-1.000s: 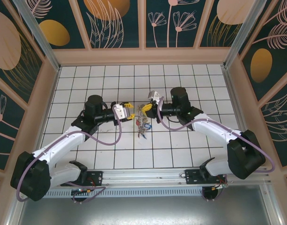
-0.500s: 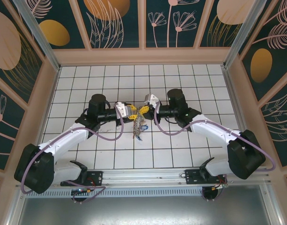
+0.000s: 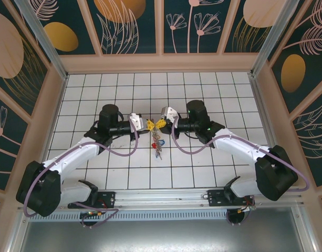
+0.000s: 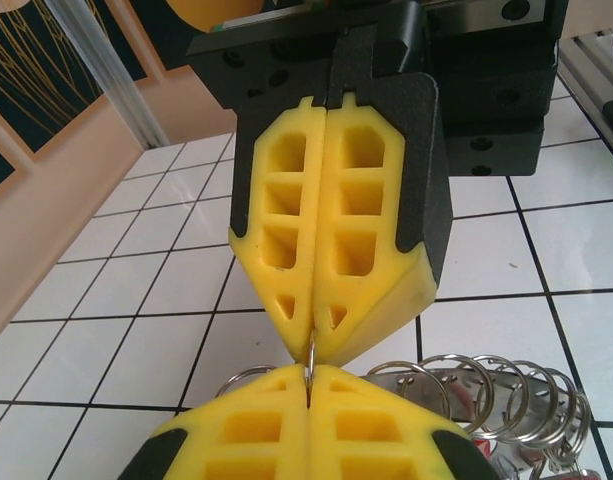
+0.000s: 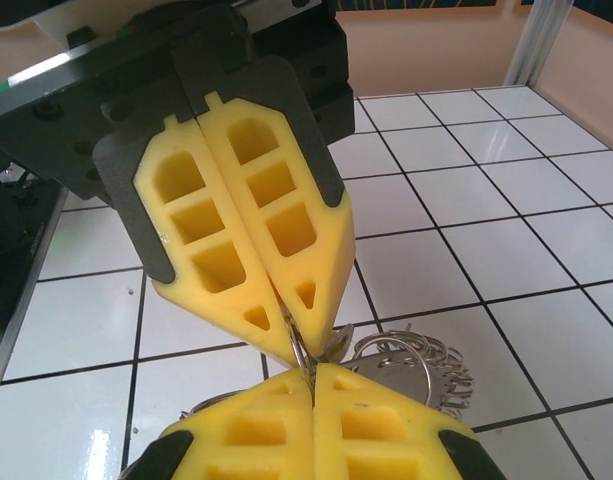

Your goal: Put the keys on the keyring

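Keyring: thin wire loop. I only get a short upright bit of it in the left wrist view, and the rest is hidden behind yellow pads. Left gripper is just below the keyring in that view, pads pressed together and clamped on the wire. Right gripper is just above the keyring there, tip to tip with the left one, pads also together and clamped on the same wire from the opposite side. Beside the keyring, a row of small split rings fans out, with silver metal under them. In the top view the keys trail from the keyring toward the arm bases in a tight bunch, with a red and a blue head showing. I cannot tell if the bunch touches the bench or hangs clear. From above, the left gripper sits left of the keyring and the right gripper right of it, both arms reaching in level. White tiled bench around the keyring.
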`<state>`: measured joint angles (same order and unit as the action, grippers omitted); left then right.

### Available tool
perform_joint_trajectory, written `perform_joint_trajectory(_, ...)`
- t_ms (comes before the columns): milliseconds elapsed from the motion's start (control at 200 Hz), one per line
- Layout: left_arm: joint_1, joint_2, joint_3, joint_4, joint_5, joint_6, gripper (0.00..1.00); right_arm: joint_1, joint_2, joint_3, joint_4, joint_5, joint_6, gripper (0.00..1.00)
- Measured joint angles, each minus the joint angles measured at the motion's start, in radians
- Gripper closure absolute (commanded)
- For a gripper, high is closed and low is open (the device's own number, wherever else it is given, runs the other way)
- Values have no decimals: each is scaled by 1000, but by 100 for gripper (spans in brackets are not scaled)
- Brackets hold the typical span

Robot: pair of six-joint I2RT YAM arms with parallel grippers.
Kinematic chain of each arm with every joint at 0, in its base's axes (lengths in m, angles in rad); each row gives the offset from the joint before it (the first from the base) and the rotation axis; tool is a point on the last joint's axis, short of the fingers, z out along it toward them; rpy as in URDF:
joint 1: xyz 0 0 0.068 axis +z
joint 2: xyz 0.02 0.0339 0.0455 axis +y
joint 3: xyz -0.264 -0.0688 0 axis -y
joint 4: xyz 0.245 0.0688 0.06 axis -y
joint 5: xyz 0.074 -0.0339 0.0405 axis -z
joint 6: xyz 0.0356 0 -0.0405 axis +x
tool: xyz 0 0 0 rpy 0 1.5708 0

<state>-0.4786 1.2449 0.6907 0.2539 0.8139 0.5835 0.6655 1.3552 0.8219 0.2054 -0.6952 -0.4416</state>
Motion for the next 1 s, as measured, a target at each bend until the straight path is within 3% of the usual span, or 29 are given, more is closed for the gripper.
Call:
perform_joint_trajectory(70, 0, 0, 10, -32, -5, 20, 100, 2, 0, 4, -23, 8, -28, 100)
perform_joint_trajectory(205, -2, 0, 36, -116, -14, 85, 100, 16, 6, 52, -143, 38, -124, 83)
perform_joint_trajectory(400, -4, 0, 86, -248, -80, 203, 100, 38, 43, 145, -319, 90, -266, 74)
perform_joint_trajectory(661, -4, 0, 90, -336, -106, 297, 100, 45, 59, 174, -412, 112, -348, 72)
perform_joint_trajectory(1001, -4, 0, 91, -345, -99, 314, 100, 53, 94, 204, -419, 95, -365, 74)
